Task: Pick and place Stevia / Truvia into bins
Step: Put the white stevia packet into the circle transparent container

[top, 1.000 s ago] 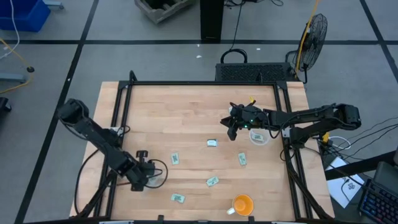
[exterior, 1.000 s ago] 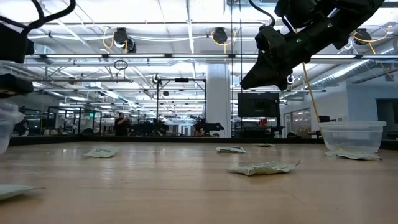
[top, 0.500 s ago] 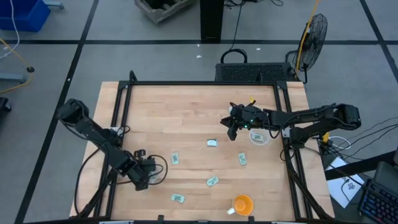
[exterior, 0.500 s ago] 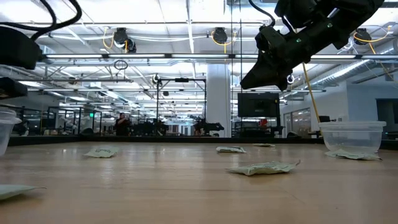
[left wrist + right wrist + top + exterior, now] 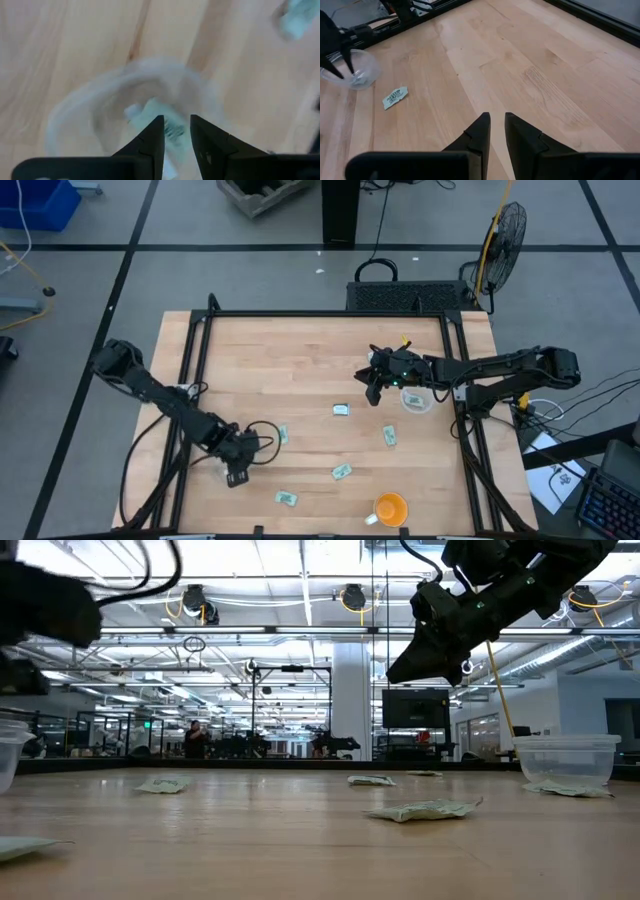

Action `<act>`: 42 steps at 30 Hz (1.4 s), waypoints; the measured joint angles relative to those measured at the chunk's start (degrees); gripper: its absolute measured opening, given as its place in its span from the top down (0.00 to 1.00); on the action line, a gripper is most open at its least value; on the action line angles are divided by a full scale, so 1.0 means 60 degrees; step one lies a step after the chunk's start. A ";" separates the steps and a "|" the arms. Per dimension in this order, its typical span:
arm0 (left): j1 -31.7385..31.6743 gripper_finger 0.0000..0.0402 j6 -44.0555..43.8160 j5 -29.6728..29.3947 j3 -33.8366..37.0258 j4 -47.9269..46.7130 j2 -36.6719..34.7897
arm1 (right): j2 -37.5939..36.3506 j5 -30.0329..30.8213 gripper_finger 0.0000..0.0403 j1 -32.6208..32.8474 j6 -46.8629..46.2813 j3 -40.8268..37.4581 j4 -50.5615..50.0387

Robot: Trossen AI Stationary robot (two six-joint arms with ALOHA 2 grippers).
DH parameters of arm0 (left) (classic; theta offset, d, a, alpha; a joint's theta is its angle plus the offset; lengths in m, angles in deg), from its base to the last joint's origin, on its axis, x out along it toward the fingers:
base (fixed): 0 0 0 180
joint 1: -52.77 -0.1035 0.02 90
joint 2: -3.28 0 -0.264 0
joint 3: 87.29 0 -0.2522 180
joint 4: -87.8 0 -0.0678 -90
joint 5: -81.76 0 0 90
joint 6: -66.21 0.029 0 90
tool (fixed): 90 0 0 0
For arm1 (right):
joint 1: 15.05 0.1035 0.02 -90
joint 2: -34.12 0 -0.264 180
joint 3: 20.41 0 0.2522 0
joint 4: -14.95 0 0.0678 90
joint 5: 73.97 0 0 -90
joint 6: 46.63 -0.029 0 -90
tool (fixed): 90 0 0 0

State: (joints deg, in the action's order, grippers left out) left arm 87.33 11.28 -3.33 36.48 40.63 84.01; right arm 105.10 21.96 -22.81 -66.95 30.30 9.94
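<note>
Since the earlier frame, the left gripper (image 5: pixel 243 452) has risen slightly and turned a little and still hangs over the left cup (image 5: pixel 256 442), its fingers (image 5: pixel 153 136) drawn close together with only a narrow gap; whether anything is pinched between them cannot be told. Directly beyond the fingertips, a sachet (image 5: pixel 159 116) lies inside that see-through cup (image 5: pixel 95 105).

Moving right across the wooden table (image 5: pixel 300 360), one sachet (image 5: pixel 283 436) sits just beside the left cup, another (image 5: pixel 287 498) lies near the front edge, and a third (image 5: pixel 342 472) rests toward the middle. A fourth packet (image 5: pixel 341 410) lies near the centre, and a fifth (image 5: pixel 389 436) lies further right. An orange cup (image 5: pixel 390 507) stands at the front edge.

The right gripper (image 5: pixel 374 380) has not moved; it hovers above bare wood, its fingers (image 5: pixel 479 131) nearly shut with nothing between them. Just beside it to the right stands the right cup (image 5: pixel 416 400).
</note>
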 joint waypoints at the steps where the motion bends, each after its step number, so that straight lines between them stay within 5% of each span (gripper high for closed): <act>1: -0.0077 0.76 0.0137 -0.0029 -0.0172 -0.0070 0.0000 | 0.0000 0.0000 0.88 0.0003 0.0000 0.0000 0.0000; 19: -0.2024 0.78 0.4193 -0.3389 -0.2814 -0.1262 -0.0011 | 0.0000 0.0000 0.88 0.0003 0.0004 -0.0035 -0.0048; 26: -0.3258 0.78 0.4818 -0.3594 -0.2705 -0.1236 -0.0004 | 0.0004 0.0046 0.88 0.0003 -0.0006 -0.0998 0.0718; 34: -0.4130 0.78 0.5348 -0.3668 -0.2705 -0.0782 -0.0004 | 0.0000 0.2430 0.88 -0.0253 0.1065 -0.1599 0.2310; 42: -0.4515 0.78 0.6218 -0.3667 -0.2705 -0.0319 -0.0004 | 0.0004 0.1238 0.88 -0.1275 0.2755 0.0070 0.0175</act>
State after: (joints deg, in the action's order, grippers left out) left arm 60.24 48.59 -25.33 20.26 38.72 83.99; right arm 105.12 29.39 -30.46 -50.42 30.72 10.99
